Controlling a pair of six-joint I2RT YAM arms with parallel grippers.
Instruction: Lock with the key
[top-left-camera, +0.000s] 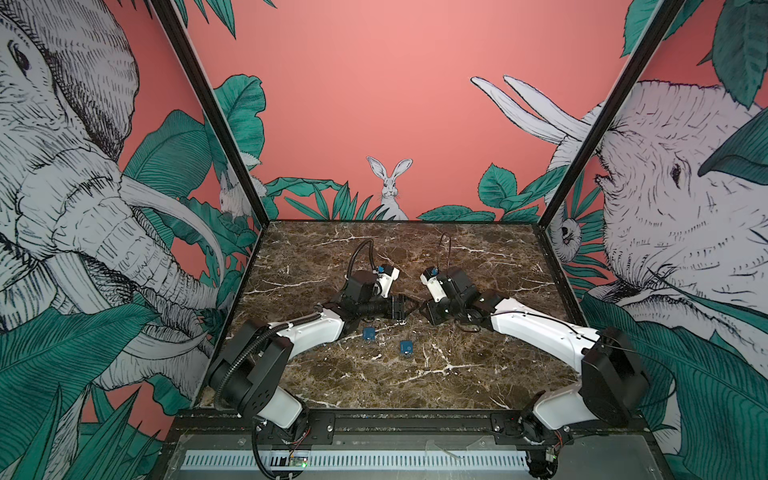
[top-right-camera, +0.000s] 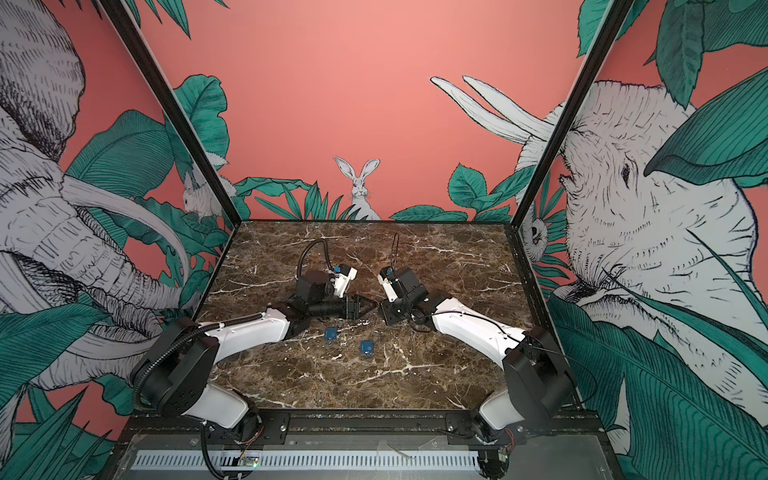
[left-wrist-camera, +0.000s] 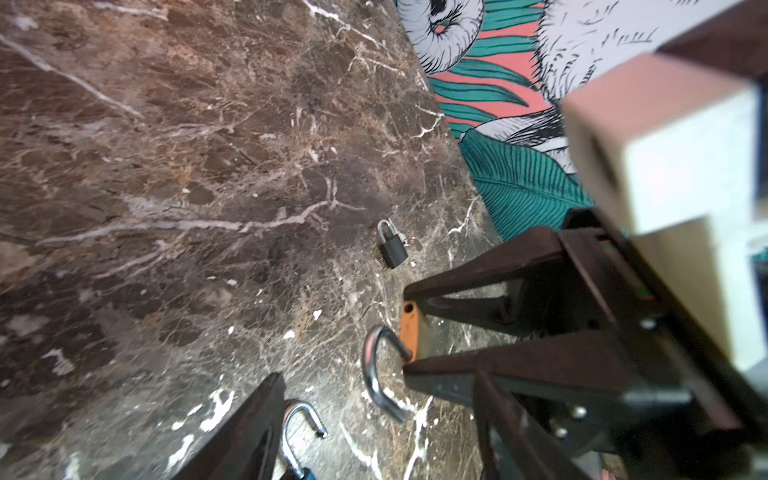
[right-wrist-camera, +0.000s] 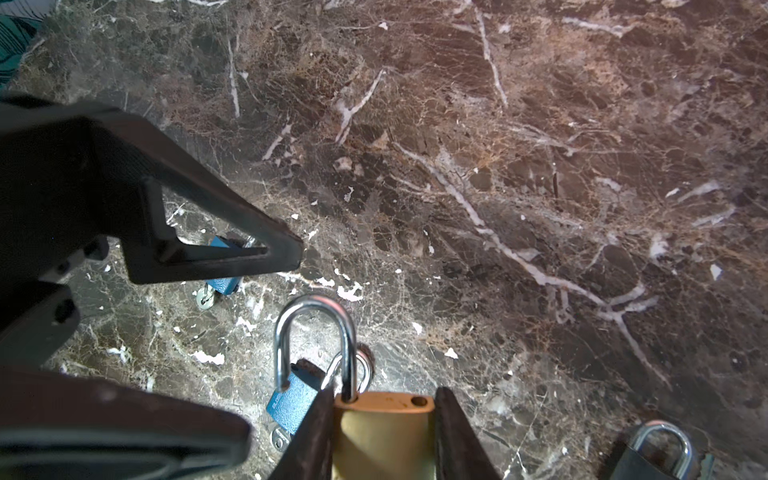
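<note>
My right gripper is shut on a brass padlock, gripping its body by the two sides. Its silver shackle is open, with one leg free of the body. The padlock's underside is hidden, so its key does not show. My left gripper stands open facing it, fingers on either side of the shackle without touching it. In both top views the left gripper and the right gripper meet tip to tip at mid-table.
Two blue padlocks with open shackles lie on the marble table just in front of the grippers. A black padlock lies further off. Patterned walls enclose the table on three sides.
</note>
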